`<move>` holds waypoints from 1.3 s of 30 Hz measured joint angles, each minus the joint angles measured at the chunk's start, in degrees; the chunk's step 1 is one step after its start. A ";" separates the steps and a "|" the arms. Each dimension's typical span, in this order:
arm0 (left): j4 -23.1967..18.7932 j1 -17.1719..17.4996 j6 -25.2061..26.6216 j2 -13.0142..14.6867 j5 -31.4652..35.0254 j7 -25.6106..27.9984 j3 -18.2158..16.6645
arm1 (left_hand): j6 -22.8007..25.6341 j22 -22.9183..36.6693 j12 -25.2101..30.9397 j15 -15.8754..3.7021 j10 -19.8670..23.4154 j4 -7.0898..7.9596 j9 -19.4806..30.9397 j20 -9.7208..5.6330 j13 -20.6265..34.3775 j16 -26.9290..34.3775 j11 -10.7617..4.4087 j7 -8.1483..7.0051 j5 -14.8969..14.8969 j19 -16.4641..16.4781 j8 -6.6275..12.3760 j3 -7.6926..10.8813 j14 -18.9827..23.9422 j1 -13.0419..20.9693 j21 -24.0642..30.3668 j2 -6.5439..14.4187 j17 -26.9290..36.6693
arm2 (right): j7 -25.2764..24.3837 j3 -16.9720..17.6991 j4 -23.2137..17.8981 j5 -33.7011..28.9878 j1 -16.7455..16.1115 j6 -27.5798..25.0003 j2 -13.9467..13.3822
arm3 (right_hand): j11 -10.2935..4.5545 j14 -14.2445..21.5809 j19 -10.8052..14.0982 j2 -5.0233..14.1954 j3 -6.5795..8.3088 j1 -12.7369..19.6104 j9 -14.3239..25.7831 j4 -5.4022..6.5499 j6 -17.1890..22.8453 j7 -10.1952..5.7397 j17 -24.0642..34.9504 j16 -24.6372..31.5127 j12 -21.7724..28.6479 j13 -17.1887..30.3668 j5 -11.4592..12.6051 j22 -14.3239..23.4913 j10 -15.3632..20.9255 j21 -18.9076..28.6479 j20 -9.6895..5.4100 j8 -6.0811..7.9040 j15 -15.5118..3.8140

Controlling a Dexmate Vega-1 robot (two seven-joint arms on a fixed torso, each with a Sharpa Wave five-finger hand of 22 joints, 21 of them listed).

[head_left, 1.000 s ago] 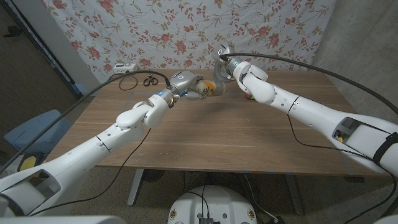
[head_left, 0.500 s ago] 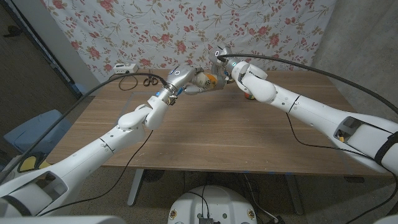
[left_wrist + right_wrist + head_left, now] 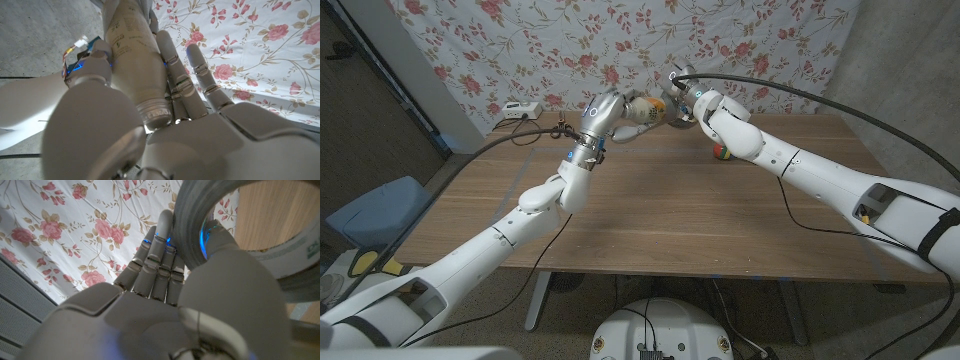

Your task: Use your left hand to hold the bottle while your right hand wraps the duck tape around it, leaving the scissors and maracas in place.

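Left hand lifted higher than before, bottle raised off bench.
Left robot hand grips bottle (long axis sideways, toward right); right robot hand grips duck tape.

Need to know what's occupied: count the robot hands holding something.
2. The left hand grips the bottle above the table's far edge; the right hand holds the tape roll beside it.
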 measured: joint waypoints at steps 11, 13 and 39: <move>1.66 -1.20 -0.07 0.05 2.62 3.80 1.19 | 0.79 0.13 -0.67 -0.32 0.48 -0.08 -0.36 -0.63 -0.87 -0.45 0.10 0.02 -0.01 0.61 -0.08 0.06 0.33 -0.37 0.00 -0.38 -0.53 | -0.81 0.66 -0.24 1.48 -0.29 -0.83 -0.72 | 0.07 0.83 0.00 0.00 0.02 0.00 0.12 0.02 0.00 0.00 -0.08 -0.52 -0.16 0.00 0.27 0.01 0.07 0.72 0.00 -0.06 -0.64; 1.92 -1.45 -0.10 0.05 2.73 4.26 1.39 | 0.80 0.16 -0.75 -0.43 0.48 -0.32 -0.48 -0.62 -1.25 -0.46 0.11 0.02 -0.01 0.61 -0.09 0.30 0.45 -0.47 0.00 -0.47 -0.66 | -0.96 0.80 -0.36 1.61 -0.40 -1.00 -0.85 | 0.07 0.83 0.00 0.00 0.02 0.00 0.12 0.02 0.00 0.00 -0.08 -0.52 -0.21 0.00 0.28 0.01 0.07 0.85 0.00 -0.06 -0.63; 3.08 -1.24 -1.87 -1.09 -3.26 4.86 0.43 | -1.71 -0.10 -17.28 3.61 3.65 1.40 -9.56 2.48 -17.43 -11.67 -1.88 -8.92 -3.34 -3.14 -13.61 -1.54 -3.78 -0.52 -3.44 -0.53 -16.14 | -1.49 1.31 -0.32 1.61 -0.74 -2.96 -0.48 | 0.08 2.04 -0.30 0.00 0.07 0.00 0.43 0.07 0.00 0.00 0.72 -1.70 -0.76 0.03 0.46 -0.26 0.08 2.34 0.30 -0.60 -1.44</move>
